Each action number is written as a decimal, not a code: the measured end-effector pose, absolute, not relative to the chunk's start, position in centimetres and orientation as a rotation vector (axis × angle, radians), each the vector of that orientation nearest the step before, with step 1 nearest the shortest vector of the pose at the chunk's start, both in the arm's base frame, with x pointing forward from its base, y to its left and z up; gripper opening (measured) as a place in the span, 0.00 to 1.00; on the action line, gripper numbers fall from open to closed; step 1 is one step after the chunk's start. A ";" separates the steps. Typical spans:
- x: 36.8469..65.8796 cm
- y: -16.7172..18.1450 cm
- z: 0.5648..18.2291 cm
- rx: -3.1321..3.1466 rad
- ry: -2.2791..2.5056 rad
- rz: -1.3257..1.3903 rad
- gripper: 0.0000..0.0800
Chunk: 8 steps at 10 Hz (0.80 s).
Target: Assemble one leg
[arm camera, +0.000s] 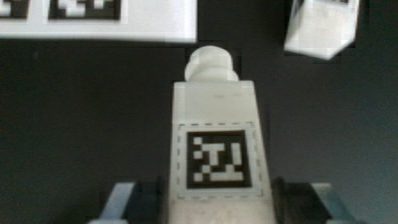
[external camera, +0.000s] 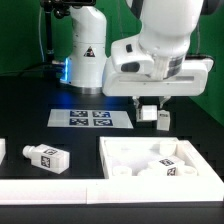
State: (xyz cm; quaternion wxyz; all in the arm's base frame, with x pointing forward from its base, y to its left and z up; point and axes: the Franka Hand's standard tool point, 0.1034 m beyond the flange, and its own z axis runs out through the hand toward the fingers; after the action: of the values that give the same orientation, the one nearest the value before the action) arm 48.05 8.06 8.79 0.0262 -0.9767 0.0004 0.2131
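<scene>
My gripper (external camera: 150,106) is shut on a white leg (external camera: 148,113), held just above the black table, right of the marker board (external camera: 92,118). In the wrist view the leg (arm camera: 217,120) sits between my two fingers (arm camera: 125,200). Its square tag faces the camera and its narrow screw tip (arm camera: 210,62) points away from the gripper (arm camera: 217,208). A second white leg (external camera: 164,121) lies close beside the held one and shows in the wrist view (arm camera: 322,30). A third leg (external camera: 46,158) lies on the table at the exterior view's left.
The wide white tray-like panel (external camera: 115,150) lies at the exterior view's lower right with tagged white parts (external camera: 172,166) inside it. Another white part (external camera: 2,151) is cut off at the left edge. The marker board's corner shows in the wrist view (arm camera: 89,20).
</scene>
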 end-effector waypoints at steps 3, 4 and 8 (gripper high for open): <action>53.5 7.0 13.6 -3.036 -0.049 0.407 0.35; 53.9 7.1 13.1 -3.051 -0.048 0.287 0.35; 55.6 7.4 13.9 -3.081 -0.065 -0.144 0.35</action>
State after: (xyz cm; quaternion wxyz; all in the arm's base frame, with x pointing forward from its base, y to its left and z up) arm 55.60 7.38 13.88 0.0283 -0.9983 -0.0210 -0.0465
